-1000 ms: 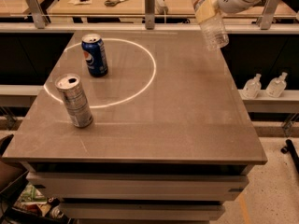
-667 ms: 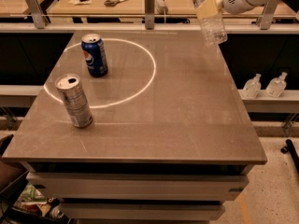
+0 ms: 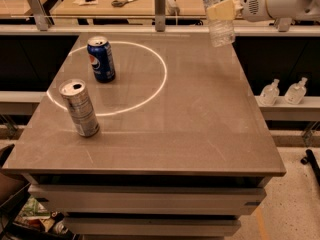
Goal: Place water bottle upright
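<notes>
The gripper (image 3: 221,10) hangs at the far right corner of the counter (image 3: 200,129), reaching in from the right on a white arm (image 3: 280,1). Its jaws are clamped on the water bottle (image 3: 221,31), one pale pad pressed across the bottle's upper body. The clear, ribbed bottle is held in the air above the counter's far edge, close to upright with its top leaning a little to the left. Its base is clear of the surface and its top is cut off by the upper edge of the view.

On the left half of the counter a blue Pepsi can (image 3: 101,59) stands upright inside a bright white ring (image 3: 165,74). A silver can (image 3: 80,108) stands nearer the front, just outside the ring. Two small pump-top sanitizer bottles (image 3: 270,92) sit on a lower ledge to the right of the counter. Scissors (image 3: 122,2) lie on the wooden bench behind
</notes>
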Motion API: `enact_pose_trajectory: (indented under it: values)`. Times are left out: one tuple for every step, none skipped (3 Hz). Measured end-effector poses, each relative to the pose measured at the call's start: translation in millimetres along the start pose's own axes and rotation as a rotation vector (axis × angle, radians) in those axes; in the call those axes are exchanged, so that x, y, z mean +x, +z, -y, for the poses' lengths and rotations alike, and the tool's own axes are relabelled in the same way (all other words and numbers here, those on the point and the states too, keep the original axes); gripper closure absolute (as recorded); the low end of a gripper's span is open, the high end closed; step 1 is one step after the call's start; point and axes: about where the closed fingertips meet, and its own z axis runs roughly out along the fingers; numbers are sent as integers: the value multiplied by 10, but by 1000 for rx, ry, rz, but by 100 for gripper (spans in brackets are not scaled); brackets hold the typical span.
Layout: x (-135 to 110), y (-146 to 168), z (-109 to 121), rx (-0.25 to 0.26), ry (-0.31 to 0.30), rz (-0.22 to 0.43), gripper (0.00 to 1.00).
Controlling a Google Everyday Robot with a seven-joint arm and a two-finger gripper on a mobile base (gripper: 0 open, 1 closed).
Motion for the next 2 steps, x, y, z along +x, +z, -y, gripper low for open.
enact_pose_trajectory:
  values:
    - [14, 62, -70, -60, -86, 84, 100]
    - [42, 138, -148, -99, -189, 154, 100]
